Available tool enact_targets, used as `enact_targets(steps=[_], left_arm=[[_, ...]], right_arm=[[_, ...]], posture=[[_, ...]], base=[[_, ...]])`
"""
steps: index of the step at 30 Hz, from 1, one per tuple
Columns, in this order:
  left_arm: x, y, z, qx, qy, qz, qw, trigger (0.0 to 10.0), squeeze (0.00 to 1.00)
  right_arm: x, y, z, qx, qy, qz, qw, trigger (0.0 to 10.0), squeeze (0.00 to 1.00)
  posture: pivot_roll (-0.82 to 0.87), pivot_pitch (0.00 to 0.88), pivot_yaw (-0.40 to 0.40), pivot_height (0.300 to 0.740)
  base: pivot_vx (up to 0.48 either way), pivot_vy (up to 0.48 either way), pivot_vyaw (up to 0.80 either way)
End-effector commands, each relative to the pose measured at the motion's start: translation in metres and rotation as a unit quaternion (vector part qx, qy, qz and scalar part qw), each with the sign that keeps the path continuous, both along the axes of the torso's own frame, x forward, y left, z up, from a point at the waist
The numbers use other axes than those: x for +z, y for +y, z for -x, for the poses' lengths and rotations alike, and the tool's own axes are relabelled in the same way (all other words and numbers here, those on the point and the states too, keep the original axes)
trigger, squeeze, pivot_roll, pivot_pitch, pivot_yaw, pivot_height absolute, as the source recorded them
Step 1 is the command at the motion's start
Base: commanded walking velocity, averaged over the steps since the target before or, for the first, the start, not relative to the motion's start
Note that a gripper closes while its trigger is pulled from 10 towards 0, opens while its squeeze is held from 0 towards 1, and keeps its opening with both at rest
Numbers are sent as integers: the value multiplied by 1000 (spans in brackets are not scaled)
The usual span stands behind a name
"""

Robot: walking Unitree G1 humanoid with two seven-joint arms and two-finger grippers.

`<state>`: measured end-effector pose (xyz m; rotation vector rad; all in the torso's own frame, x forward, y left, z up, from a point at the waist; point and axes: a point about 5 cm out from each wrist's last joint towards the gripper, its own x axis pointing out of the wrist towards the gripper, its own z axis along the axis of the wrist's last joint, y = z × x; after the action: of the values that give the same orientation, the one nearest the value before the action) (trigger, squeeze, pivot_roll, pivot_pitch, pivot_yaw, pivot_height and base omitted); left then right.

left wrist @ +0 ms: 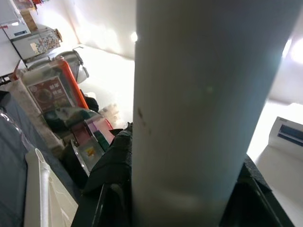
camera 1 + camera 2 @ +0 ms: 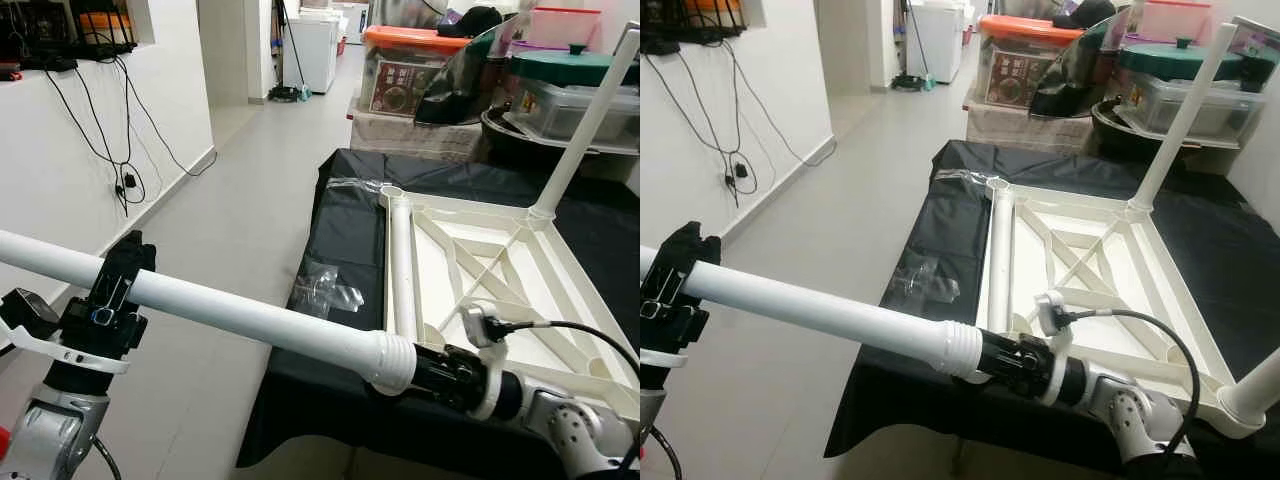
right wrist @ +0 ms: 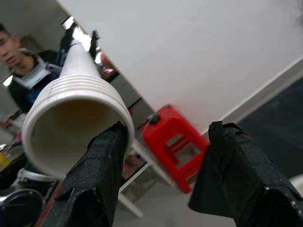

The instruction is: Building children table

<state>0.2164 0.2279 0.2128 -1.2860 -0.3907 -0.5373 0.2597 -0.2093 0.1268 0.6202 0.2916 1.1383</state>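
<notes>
I hold a long white table leg (image 2: 250,315) level across the front of the scene. My left gripper (image 2: 118,285) is shut on its smooth part at the left; the left wrist view shows the leg (image 1: 199,104) between black fingers (image 1: 113,179). The leg's ribbed open end (image 3: 71,109) lies against one finger (image 3: 97,175) of my right gripper (image 2: 425,368), which is open. The white tabletop (image 2: 500,270) lies upside down on a black-covered surface (image 2: 350,230). One leg (image 2: 590,120) stands upright in its far corner. Another leg (image 2: 402,270) lies along its left side.
A clear plastic bag (image 2: 325,285) lies on the black cover. Storage boxes and bins (image 2: 410,70) are stacked behind the surface. Grey floor (image 2: 240,220) runs along the white wall with hanging cables (image 2: 120,150). A person (image 3: 19,52) and a red stool (image 3: 175,142) are in the right wrist view.
</notes>
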Motion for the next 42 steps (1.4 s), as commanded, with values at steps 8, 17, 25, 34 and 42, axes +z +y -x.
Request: enact_targets(steps=[8,17,25,34,42], left_arm=[[21,11,-9,13,-26,-72,997,10000,0],[28,-14,-22,-5,-24,-147,989,10000,0],[29,-41,-32,3,-9,-253,967,10000,0],[29,-53,-40,26,-4,-315,949,10000,0],[45,-58,-43,18,-28,-310,950,10000,0]], right_arm=[[6,-31,-25,-161,-36,66,984,10000,0],[58,3,-61,-300,-146,59,941,10000,0],[71,42,-63,-303,-205,84,927,10000,0],[72,72,-53,-292,-213,71,930,10000,0],[77,85,-46,-250,-222,60,940,10000,0]], posture=[[64,0,-52,740],[54,0,-43,740],[60,0,-45,740],[63,0,-42,740],[65,0,-41,740]], base=[[0,0,0],[0,0,0],[0,0,-374],[0,0,-777],[0,0,-680]])
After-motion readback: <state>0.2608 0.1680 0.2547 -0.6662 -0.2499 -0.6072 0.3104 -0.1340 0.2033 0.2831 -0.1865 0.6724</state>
